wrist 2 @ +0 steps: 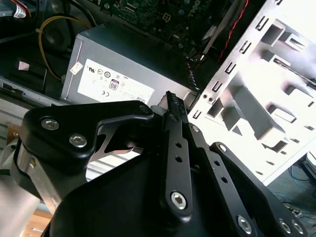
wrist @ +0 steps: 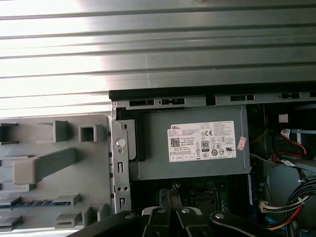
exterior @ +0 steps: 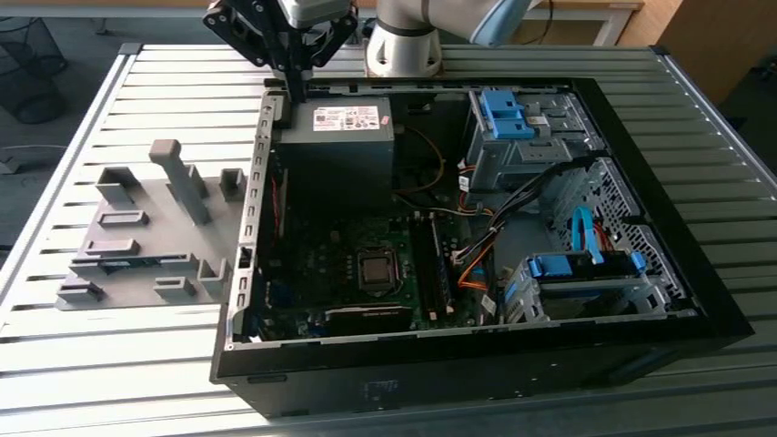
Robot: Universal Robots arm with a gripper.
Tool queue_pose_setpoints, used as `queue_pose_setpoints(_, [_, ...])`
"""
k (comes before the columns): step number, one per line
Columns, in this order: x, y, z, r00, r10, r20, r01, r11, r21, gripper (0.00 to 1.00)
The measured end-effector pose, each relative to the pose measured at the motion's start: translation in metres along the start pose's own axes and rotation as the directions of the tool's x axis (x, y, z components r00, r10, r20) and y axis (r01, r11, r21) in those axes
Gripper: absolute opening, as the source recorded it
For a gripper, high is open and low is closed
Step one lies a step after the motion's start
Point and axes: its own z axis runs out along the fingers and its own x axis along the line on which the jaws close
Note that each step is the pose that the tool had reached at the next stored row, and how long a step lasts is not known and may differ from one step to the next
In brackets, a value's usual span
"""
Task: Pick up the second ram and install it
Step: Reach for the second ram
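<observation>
The open computer case [exterior: 486, 360] lies on its side on the slatted metal desk [exterior: 122, 364], with its dark front edge nearest the exterior view. Inside the case, the motherboard [exterior: 322, 273] sits nearest, with the processor socket [exterior: 378, 270] near its middle and black memory slots [exterior: 435, 264] just beside the socket on the exterior view's right. A drive cage with a light-blue latch [exterior: 583, 266] sits further to the exterior view's right. A second latch [exterior: 504, 114] lies at the far corner of the case. On the exterior view's left, outside the case wall, a grey parts holder [exterior: 182, 196] rests on the desk. The second ram [exterior: 131, 264] lies flat in one of the holder's near slots, well apart from the gripper. In the first wrist view it shows as a thin blue strip [wrist: 34, 203] recessed in the holder [wrist: 49, 163]. Beyond the motherboard, the grey power supply [exterior: 334, 150] fills the far left corner of the case, label side up. The gripper [exterior: 295, 91] hangs above the far case wall, just beside the power supply [wrist 2: 123, 59]. In the second wrist view, the fingers are drawn together to a narrow point, and the gripper [wrist 2: 172, 98] holds nothing. The first wrist view shows the gripper [wrist: 171, 213] over the motherboard side of the power supply [wrist: 192, 163]. The arm base [exterior: 405, 50] stands on the desk behind the case.
</observation>
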Motion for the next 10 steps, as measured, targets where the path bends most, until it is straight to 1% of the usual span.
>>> queue_pose_setpoints(10, [0.0057,-0.0004,0.0000,1.0000,0.000,0.0000,0.000,1.0000,-0.0001,0.11])
